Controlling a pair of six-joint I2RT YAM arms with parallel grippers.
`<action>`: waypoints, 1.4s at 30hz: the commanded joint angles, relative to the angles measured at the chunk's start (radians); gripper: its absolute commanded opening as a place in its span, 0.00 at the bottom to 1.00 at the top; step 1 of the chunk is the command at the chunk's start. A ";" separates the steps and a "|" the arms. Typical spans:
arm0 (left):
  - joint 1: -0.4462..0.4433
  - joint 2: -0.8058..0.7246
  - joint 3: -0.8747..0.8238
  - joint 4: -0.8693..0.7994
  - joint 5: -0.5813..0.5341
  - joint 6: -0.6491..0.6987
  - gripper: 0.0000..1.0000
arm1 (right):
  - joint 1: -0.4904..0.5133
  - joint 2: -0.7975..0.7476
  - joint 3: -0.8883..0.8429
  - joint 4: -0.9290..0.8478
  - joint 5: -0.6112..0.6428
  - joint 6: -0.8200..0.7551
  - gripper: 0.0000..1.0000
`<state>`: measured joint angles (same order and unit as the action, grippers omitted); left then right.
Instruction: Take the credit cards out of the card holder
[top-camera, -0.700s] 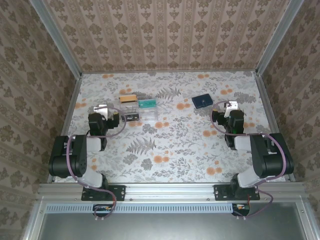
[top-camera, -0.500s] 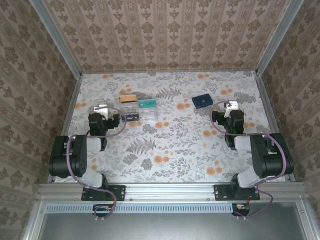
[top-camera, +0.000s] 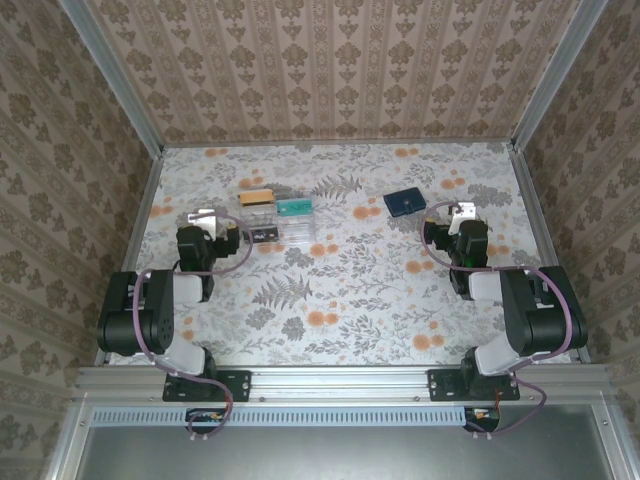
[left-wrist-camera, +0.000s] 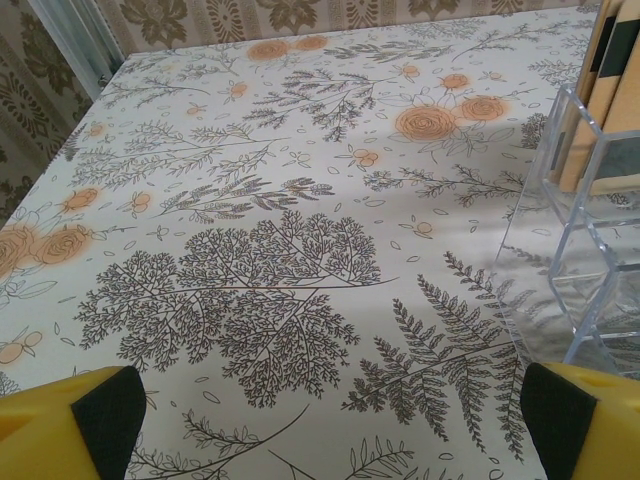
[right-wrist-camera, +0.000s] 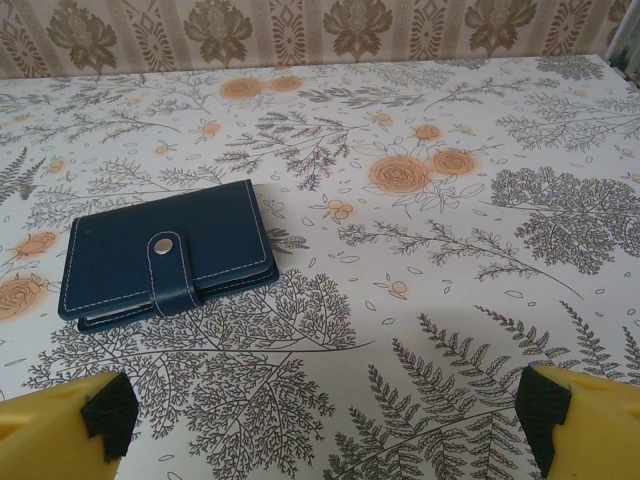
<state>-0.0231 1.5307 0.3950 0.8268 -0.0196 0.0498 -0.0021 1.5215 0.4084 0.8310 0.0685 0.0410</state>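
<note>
Card holder ahead-left of right end effector

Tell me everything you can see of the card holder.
The card holder is a small rectangular case in dark navy blue, leather-like, with pale stitching along its edges. A snap strap wraps from one long edge onto the top face and is fastened with a silver button, so the case is shut and no cards show. It lies flat and slightly askew on the floral table, right of centre on its far half. Nothing else touches it.
</note>
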 joint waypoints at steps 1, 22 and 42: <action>0.022 0.002 0.016 0.011 0.050 -0.006 1.00 | 0.004 0.000 -0.005 0.022 0.015 0.016 1.00; 0.057 -0.567 0.414 -1.103 -0.121 -0.434 1.00 | 0.004 -0.195 0.431 -0.868 0.122 0.433 1.00; -0.036 -0.490 0.589 -1.281 0.073 -0.493 1.00 | 0.141 0.555 1.273 -1.491 0.223 0.726 0.99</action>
<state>-0.0399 1.0275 0.9436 -0.4248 0.0238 -0.4313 0.1310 2.0205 1.6020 -0.4816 0.1902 0.6899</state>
